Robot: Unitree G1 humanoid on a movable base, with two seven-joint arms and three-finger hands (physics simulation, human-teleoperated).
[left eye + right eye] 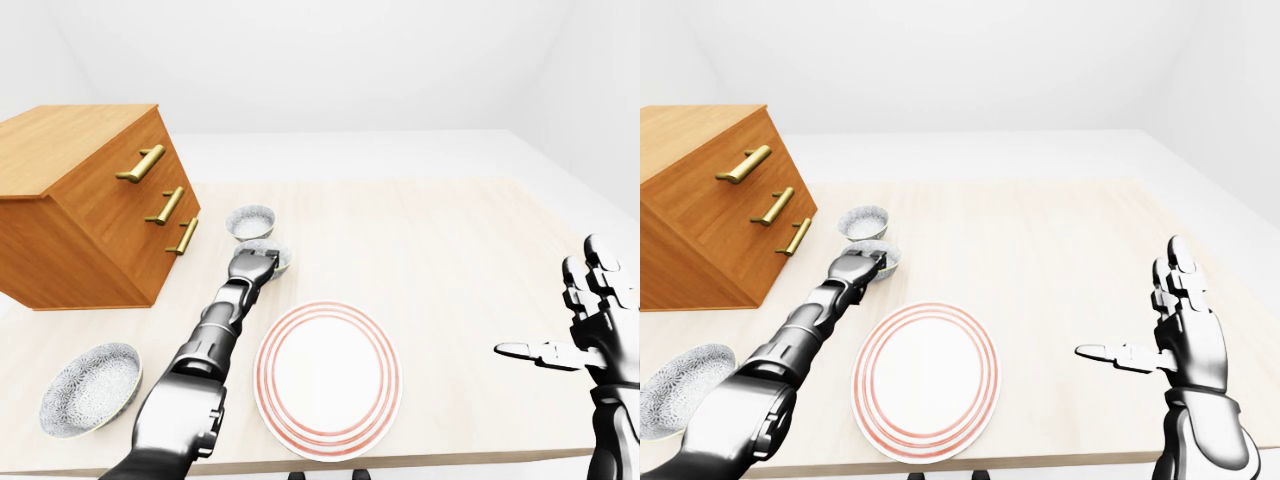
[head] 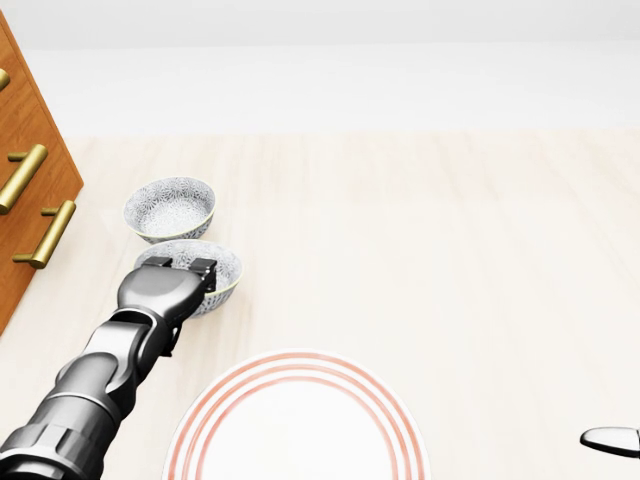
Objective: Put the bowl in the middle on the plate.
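Three patterned bowls stand on the left of the table. The middle bowl (image 2: 218,268) lies just above the red-ringed plate (image 1: 328,378) in the left-eye view. My left hand (image 2: 180,272) lies over that bowl's near rim with its fingers curled down into it, hiding the bowl's left part. The bowl rests on the table. A second bowl (image 2: 170,207) stands right behind it, and a third bowl (image 1: 90,388) sits at the lower left. My right hand (image 1: 548,300) hovers open at the far right, thumb pointing left, holding nothing.
A wooden dresser (image 1: 90,210) with brass handles stands at the left, close to the far bowl. The light wooden table (image 1: 450,240) stretches to the right, and its near edge runs just below the plate.
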